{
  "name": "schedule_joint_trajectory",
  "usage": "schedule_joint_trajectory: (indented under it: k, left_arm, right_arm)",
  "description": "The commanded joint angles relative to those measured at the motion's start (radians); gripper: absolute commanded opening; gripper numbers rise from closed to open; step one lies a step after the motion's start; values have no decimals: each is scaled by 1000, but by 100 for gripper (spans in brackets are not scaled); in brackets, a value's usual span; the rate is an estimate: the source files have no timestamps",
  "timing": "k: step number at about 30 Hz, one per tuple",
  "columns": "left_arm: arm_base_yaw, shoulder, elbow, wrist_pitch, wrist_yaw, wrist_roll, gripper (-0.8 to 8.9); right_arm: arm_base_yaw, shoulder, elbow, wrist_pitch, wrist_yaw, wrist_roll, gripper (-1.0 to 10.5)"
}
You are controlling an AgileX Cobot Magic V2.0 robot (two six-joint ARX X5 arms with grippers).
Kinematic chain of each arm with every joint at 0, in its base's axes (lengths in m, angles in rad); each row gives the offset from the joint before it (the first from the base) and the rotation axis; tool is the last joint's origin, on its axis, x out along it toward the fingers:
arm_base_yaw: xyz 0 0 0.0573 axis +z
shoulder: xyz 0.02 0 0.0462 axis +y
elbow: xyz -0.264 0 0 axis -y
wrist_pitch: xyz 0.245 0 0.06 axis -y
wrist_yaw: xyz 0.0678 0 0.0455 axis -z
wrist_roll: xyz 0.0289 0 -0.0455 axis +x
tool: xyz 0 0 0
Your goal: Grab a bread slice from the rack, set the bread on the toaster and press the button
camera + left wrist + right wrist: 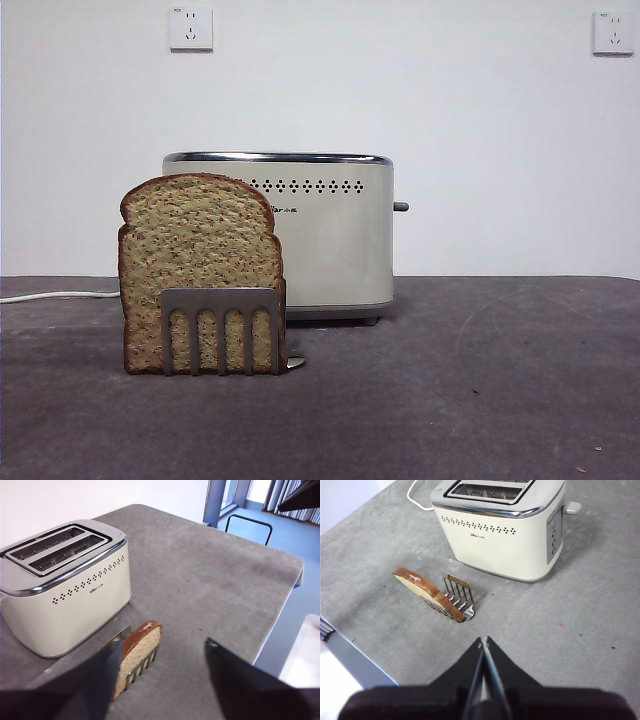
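The slice of bread stands upright in the grey metal rack, in front of the cream toaster. The button sticks out of the toaster's right narrow side. In the left wrist view my left gripper is open, high above the table, with the bread, rack and toaster below it. In the right wrist view my right gripper is shut and empty, high above the bread, rack, toaster and button. Neither arm shows in the front view.
A white power cord runs from behind the toaster to the left. Two wall sockets are on the wall behind. The grey table's edge drops off beyond the bread in the left wrist view.
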Motion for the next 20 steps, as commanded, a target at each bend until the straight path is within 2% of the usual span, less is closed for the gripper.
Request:
schedule_joint_trajectory:
  k: [1,4,11,17,20]
  left_arm:
    - [-26,21,23,11,-23,14,719]
    - [-66,63,51,11,-31,27,719]
    - [-195,213,125,11,-131,73,719]
    - [-344,397,191,11,-250,135,719]
    - [-427,494,211,12,-346,181,719]
  right_arm:
    - [2,-1,1,4,-1,-8,-13]
    - [2,2,1,4,-1,-8,-13]
    - [3,16,1,4,-2,-8,-13]
    - [3,23,1,4,-2,-8,-13]
    - [3,23,1,5,-2,-8,-13]
